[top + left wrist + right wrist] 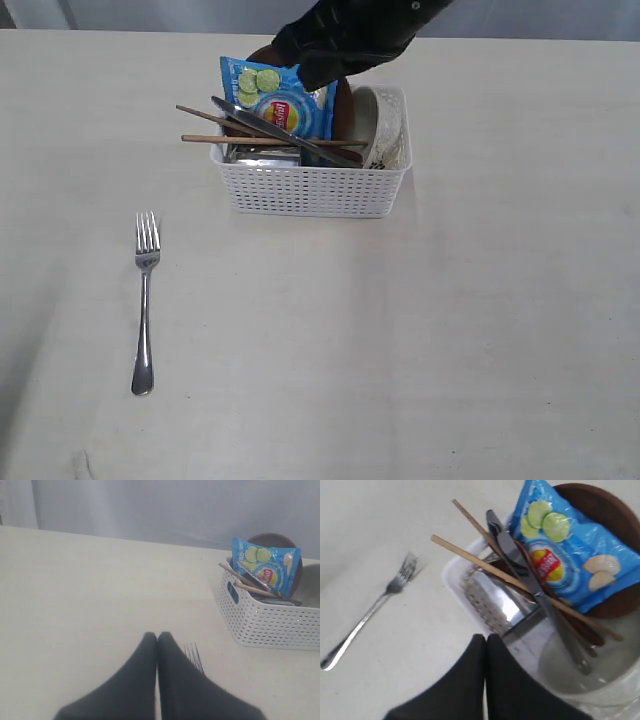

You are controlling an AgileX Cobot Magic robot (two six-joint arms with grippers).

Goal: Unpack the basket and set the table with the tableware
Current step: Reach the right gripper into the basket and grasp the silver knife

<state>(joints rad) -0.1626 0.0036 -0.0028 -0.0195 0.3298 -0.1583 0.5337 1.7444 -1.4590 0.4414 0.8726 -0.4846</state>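
Cream table (480,330); plate (600,505) half hidden behind chip bag (565,555); left hand (157,636), right hand (485,638) together, empty.

exterior: high, facing down | left wrist: low, well off basket (265,622) | right wrist: close over basket | shared: basket, fork (145,300)

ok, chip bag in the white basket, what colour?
Glossy chip bag: blue with green lime slices; right wrist view clearest.

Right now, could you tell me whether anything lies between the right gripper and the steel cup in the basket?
Yes. Two chopsticks and the knife lie slantwise over the steel cup inside the basket, so the shut right gripper would likely meet them first.
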